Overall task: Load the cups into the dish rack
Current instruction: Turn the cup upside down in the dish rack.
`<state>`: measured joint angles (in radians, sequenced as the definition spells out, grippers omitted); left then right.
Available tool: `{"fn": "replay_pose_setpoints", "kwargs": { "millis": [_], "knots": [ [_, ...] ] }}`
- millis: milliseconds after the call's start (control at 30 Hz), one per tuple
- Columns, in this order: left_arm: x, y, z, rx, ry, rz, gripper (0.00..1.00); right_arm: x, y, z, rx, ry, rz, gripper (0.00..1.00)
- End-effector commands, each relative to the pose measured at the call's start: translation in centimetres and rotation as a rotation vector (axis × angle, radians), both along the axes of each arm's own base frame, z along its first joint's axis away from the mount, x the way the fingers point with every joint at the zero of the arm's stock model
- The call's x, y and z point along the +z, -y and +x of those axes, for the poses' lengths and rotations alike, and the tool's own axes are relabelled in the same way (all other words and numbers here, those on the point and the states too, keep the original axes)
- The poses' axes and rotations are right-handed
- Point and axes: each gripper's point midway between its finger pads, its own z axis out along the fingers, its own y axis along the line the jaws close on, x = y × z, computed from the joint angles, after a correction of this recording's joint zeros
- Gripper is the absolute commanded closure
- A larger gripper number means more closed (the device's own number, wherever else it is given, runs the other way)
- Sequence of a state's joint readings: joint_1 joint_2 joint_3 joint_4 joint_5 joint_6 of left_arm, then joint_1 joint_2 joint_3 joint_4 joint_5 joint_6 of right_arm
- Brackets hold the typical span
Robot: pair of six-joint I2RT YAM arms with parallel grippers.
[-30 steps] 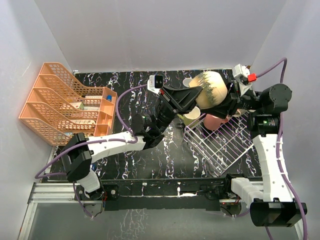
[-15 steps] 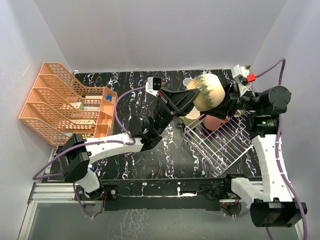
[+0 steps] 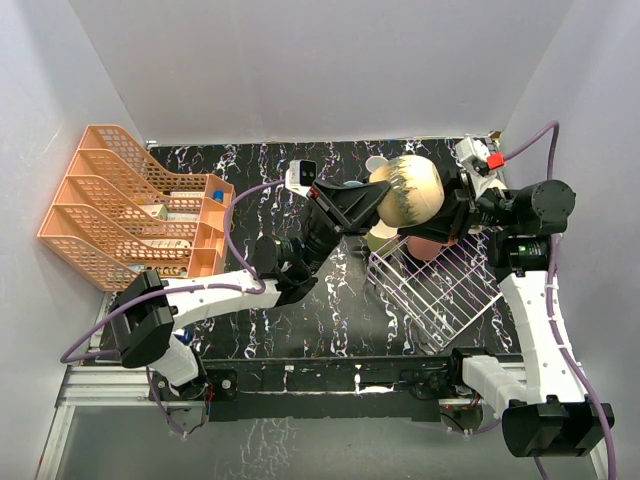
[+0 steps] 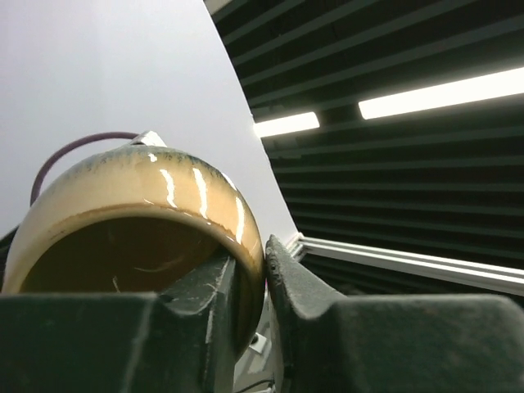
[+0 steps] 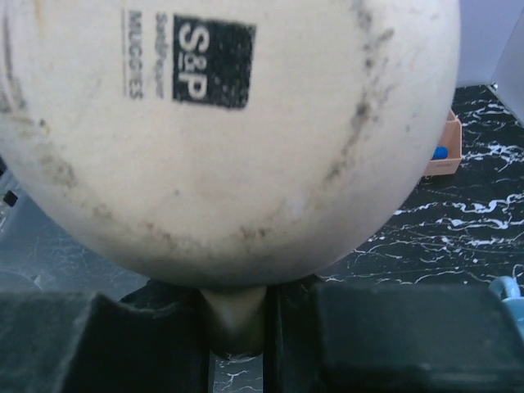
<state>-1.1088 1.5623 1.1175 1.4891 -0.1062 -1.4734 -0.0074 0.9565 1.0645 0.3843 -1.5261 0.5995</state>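
A big tan cup (image 3: 405,190) hangs in the air above the far left corner of the white wire dish rack (image 3: 455,290). My left gripper (image 3: 368,203) is shut on its rim, one finger inside the cup (image 4: 139,221) and one finger (image 4: 299,282) outside. My right gripper (image 3: 452,208) is shut on the cup's handle (image 5: 236,315), and the cup's pale printed base (image 5: 229,123) fills the right wrist view. A pink cup (image 3: 430,246) lies in the rack under the tan one. A pale yellow cup (image 3: 383,238) sits at the rack's left edge.
An orange tiered tray organizer (image 3: 120,215) stands at the left of the black marbled table (image 3: 300,320). Another pale cup (image 3: 375,163) shows behind the tan one near the back wall. A blue cup's edge (image 5: 512,295) shows at the right of the right wrist view.
My right gripper has closed onto the tan cup's handle. The cup and both grippers have shifted slightly left and towards me.
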Motion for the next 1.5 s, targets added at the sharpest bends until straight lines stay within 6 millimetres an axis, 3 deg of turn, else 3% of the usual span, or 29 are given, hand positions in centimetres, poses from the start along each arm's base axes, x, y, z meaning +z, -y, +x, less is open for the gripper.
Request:
{"fn": "replay_pose_setpoints", "kwargs": {
  "millis": [0, 167, 267, 500, 633, 733, 867, 1033, 1167, 1300, 1467],
  "knots": [
    [4.5, -8.9, -1.8, 0.13, 0.124, -0.295, 0.78, 2.0, 0.0, 0.0, -0.071, 0.035, 0.059, 0.92],
    [3.2, -9.2, -1.5, 0.15, 0.092, -0.268, 0.48, 1.8, 0.0, 0.3, -0.086, 0.01, 0.075, 0.92],
    [2.0, -9.3, -1.2, 0.153, 0.064, -0.248, 0.37, 1.6, 0.0, 0.5, -0.094, 0.001, 0.083, 0.92],
    [-1.2, -10.6, -0.8, 0.218, 0.015, -0.175, 0.31, 0.3, 0.3, 1.2, -0.119, 0.001, 0.079, 0.92],
    [-4.6, -11.5, 0.1, 0.293, -0.024, -0.031, 0.29, -0.5, 0.8, 2.3, -0.172, 0.017, 0.064, 0.92],
    [-8.1, -11.8, 1.7, 0.379, -0.048, 0.176, 0.26, -1.0, 1.3, 3.3, -0.22, 0.033, 0.048, 0.92],
    [-13.0, -12.3, 5.1, 0.521, -0.026, 0.631, 0.14, -2.1, 2.2, 4.7, -0.304, 0.034, 0.012, 0.92],
    [-18.0, -15.0, 8.4, 0.683, 0.117, 1.273, 0.07, -4.0, 3.8, 6.7, -0.444, 0.063, -0.096, 0.92],
    [-23.8, -17.7, 9.7, 0.666, 0.231, 1.758, 0.04, -5.8, 5.4, 7.6, -0.541, 0.092, -0.212, 0.92],
    [-28.2, -20.5, 10.3, 0.667, 0.306, 2.023, 0.04, -7.7, 7.1, 8.2, -0.624, 0.091, -0.323, 0.92],
    [-33.0, -22.7, 9.5, 0.685, 0.36, 2.12, 0.03, -11.0, 8.5, 7.9, -0.665, 0.021, -0.435, 0.92]
  ]
}}
